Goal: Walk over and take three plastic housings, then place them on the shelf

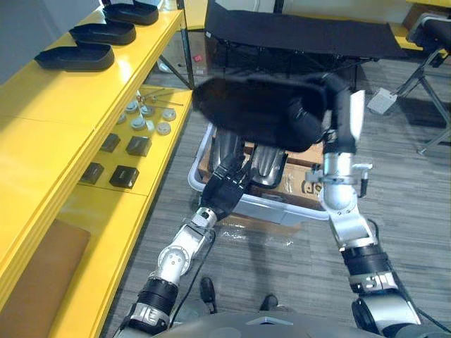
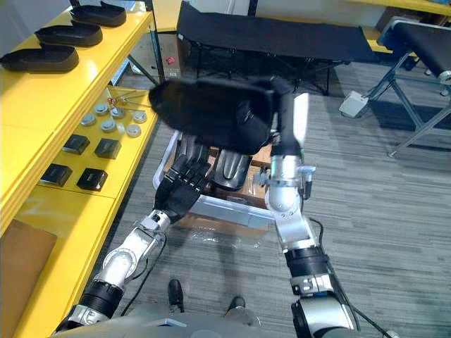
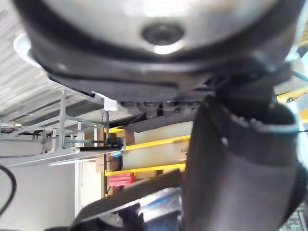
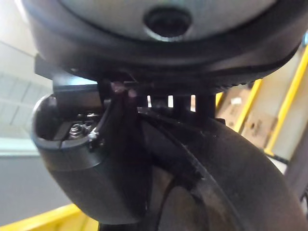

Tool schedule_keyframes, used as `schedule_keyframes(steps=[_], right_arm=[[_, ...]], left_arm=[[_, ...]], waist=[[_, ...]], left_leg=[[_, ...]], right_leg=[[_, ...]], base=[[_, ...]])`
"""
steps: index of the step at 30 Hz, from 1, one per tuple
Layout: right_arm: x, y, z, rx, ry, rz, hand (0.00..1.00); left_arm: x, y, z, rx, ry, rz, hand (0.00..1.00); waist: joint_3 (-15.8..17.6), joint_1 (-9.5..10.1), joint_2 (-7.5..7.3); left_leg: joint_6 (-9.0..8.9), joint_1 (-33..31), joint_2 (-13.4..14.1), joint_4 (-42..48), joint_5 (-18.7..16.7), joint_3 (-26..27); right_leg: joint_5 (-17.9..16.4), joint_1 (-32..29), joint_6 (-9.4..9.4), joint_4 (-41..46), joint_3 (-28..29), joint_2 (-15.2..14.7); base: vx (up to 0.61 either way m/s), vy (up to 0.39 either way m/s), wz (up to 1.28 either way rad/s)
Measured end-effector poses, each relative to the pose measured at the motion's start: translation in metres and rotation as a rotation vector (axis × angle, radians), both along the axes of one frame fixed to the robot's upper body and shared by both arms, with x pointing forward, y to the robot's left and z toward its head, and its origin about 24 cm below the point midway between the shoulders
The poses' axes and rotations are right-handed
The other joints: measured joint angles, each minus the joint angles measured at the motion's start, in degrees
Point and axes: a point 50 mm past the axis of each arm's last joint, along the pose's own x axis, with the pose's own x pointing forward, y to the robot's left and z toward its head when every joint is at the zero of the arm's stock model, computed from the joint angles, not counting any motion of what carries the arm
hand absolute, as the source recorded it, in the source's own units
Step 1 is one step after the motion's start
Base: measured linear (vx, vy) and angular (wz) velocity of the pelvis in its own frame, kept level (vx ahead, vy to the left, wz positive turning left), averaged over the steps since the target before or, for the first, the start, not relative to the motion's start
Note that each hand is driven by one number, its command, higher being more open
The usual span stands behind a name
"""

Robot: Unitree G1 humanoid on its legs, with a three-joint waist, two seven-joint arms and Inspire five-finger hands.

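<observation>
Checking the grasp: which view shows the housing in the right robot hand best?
The left eye view: the whole lifted housing shows above the bin, held at its end by the right robot hand. The right eye view shows much the same. The right wrist view gives its curved rim from very close.

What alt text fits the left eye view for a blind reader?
The robot's right hand holds a black plastic housing raised over a pale bin on the floor, while its left hand is held open above the bin. Three more housings sit on the yellow shelf at left.
</observation>
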Motion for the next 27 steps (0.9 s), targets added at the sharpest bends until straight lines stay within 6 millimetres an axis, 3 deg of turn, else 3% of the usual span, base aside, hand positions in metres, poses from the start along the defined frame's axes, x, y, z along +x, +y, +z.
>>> schedule_keyframes(steps=[4,10,11,17,27], right_arm=[[-0.012,0.027,-0.029,0.008,0.117,0.11,0.0],[-0.019,0.031,-0.043,0.124,0.169,0.114,0.0],[-0.021,0.033,-0.046,0.136,0.176,0.124,0.0],[-0.029,0.037,-0.058,0.214,0.22,0.142,0.0],[-0.042,0.05,-0.061,0.234,0.187,0.214,0.0]], left_arm=[[0.005,-0.006,0.005,-0.096,0.003,0.027,1.0],[0.007,-0.005,0.007,-0.143,0.001,0.089,1.0],[0.007,-0.005,0.008,-0.14,-0.003,0.095,0.0],[0.007,-0.005,0.009,-0.142,0.0,0.114,0.0],[0.009,0.0,0.008,-0.101,0.003,0.161,0.0]], waist=[[-0.7,0.06,-0.32],[-1.7,-0.07,-1.16],[-1.9,-0.07,-1.44],[-2.6,-0.08,-2.37],[-3.1,-0.67,-3.16]], left_leg=[[-0.12,-0.1,0.3,0.0,0.2,0.0],[-0.22,-0.1,0.1,0.2,0.3,-0.1],[-0.23,0.0,0.1,0.2,0.3,-0.2],[-0.25,0.0,0.0,0.2,0.3,-0.6],[-0.27,-0.1,0.0,0.2,0.3,-1.0]], right_leg=[[0.4,0.2,-0.2,-0.8,0.1,0.5],[0.5,0.6,-0.15,-1.6,0.1,0.5],[0.5,0.7,-0.15,-1.7,0.1,0.6],[0.5,1.0,-0.15,-2.1,-0.1,0.7],[0.7,1.2,-0.16,-2.4,-0.2,0.8]], base=[[0.02,-0.004,-0.02],[0.02,0.007,0.0],[0.03,0.013,0.04],[0.0,0.002,0.01],[0.0,0.0,0.0]])
